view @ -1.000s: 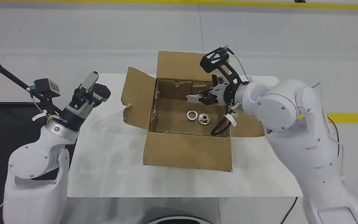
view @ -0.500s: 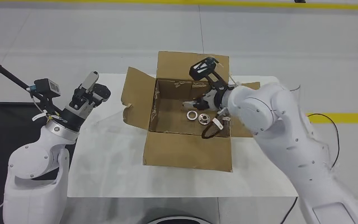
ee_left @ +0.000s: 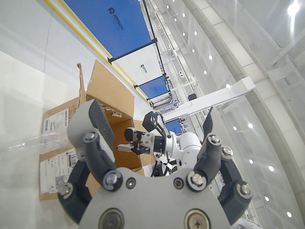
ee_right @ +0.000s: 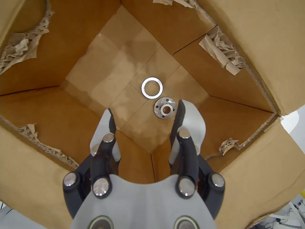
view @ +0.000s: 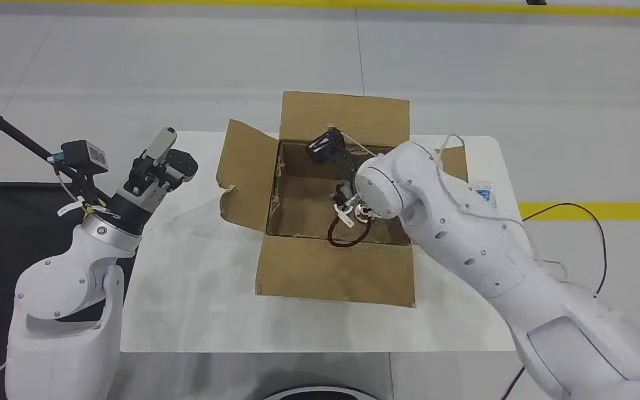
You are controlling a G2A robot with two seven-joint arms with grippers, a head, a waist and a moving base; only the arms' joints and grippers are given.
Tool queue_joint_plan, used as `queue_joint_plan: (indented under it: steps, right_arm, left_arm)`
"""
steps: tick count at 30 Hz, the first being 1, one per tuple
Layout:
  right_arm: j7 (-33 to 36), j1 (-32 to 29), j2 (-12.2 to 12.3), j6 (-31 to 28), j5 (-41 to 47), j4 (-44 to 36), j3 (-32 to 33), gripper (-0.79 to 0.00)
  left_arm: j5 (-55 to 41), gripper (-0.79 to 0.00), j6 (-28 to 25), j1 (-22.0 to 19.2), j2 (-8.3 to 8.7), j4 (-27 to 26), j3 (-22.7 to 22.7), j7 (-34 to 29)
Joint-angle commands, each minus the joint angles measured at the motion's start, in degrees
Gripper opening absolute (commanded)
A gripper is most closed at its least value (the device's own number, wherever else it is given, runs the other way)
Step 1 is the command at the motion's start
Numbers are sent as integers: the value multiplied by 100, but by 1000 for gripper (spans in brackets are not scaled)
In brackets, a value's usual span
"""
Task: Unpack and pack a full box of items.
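1. Your tabletop [view: 190, 290] is white. Around it lies pale grey floor, with a yellow line [view: 300, 4] running past the far side.
2. From the left wrist you look into a high white hall with rows of ceiling lights. Blue panels [ee_left: 100, 17] in black frames carry dark print.
3. The box [view: 335, 272], brown cardboard, stands open in the middle of the tabletop, toward its far edge. Its flaps are folded out and torn paper clings to the rims.
4. White labels [ee_left: 56, 125] with printed codes sit on the flap facing the left arm. Their text is too small to make out.
5. On the box's floor a flat metal ring [ee_right: 152, 88] and a flanged hub [ee_right: 165, 108] lie just beside each other near the centre.
6. The right gripper [ee_right: 145, 108] hangs inside the box above the hub, with its jaws released and nothing between them.
7. The left gripper [ee_left: 152, 107] is raised near the tabletop's far left corner. Its jaws are spread wide and empty, and they face the box.
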Motion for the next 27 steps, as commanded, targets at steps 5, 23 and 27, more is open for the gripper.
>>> queue_joint_plan:
  steps: [5, 23, 27]
  right_arm:
    - [-57, 248, -328, -46, 129, 936, -389, -471]
    - [-791, 705, -1369, -730, 447, 3446, -1054, -443]
    - [-914, 726, -1548, -852, 387, 3804, -1143, -443]
  left_arm:
    - [0, 0, 0, 0, 0, 0, 0, 0]
    - [0, 0, 0, 0, 0, 0, 0, 0]
    - [0, 0, 0, 0, 0, 0, 0, 0]
